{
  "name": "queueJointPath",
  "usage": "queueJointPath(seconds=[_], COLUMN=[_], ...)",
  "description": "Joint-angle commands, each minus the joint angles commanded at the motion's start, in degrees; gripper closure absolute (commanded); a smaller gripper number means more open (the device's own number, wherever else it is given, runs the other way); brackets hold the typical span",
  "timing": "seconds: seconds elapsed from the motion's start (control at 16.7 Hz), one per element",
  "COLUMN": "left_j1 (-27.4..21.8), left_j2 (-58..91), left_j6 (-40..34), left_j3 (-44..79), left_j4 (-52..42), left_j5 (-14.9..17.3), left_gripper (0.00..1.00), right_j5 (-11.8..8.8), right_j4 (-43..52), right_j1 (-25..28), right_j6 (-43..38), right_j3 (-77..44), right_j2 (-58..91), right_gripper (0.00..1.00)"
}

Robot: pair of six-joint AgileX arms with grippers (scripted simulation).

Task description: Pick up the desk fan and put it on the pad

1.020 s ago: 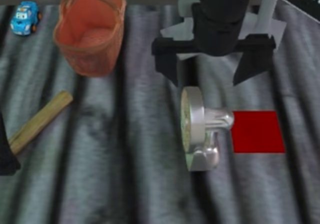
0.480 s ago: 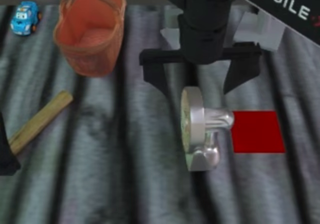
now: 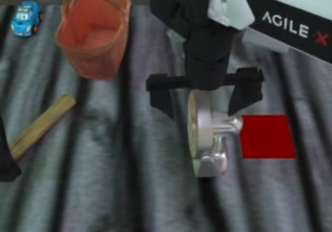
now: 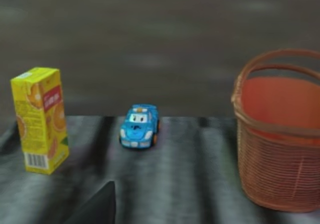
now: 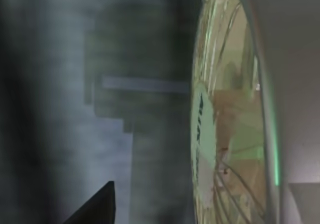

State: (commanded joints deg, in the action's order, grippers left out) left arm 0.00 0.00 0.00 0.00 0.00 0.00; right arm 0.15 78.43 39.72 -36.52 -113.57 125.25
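Approach step: right gripper [image 3: 205, 98], fingers spread, is poised at frame centre astride the desk fan [image 3: 205, 136]. Descent and closure are required next; the pad [image 3: 267, 136] lies adjacent, right.

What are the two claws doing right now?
Right gripper: open, fingers on either side of the fan, holding nothing.
Left gripper: only a dark corner of it shows in its wrist view; cannot be told.

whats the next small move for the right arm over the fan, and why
Probably lower the right tool a little further, then close. In the top view its fingers are spread open on either side of the small shiny silver desk fan's disc head, not yet gripping it. The fan stands on the grey cloth just left of the flat bright red square pad, not on it.
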Motion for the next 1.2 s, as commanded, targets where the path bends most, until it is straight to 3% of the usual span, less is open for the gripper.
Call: queueJointPath(seconds=[0.24, 1.02, 1.2], left_j1=[0.0, 0.0, 0.0], left_j2=[0.0, 0.0, 0.0], left_j6=[0.0, 0.0, 0.0], left_j3=[0.0, 0.0, 0.0], left_j4=[0.0, 0.0, 0.0], left_j5=[0.0, 0.0, 0.0], left_gripper=[0.00, 0.00, 0.00], right_j5=[0.0, 0.0, 0.0], right_j4=[-0.5, -0.5, -0.5], right_j1=[0.0, 0.0, 0.0], right_j6=[0.0, 0.0, 0.0], right_j3=[0.5, 0.5, 0.5], right_j2=[-0.1, -0.1, -0.1], right_gripper=[0.00, 0.98, 1.00])
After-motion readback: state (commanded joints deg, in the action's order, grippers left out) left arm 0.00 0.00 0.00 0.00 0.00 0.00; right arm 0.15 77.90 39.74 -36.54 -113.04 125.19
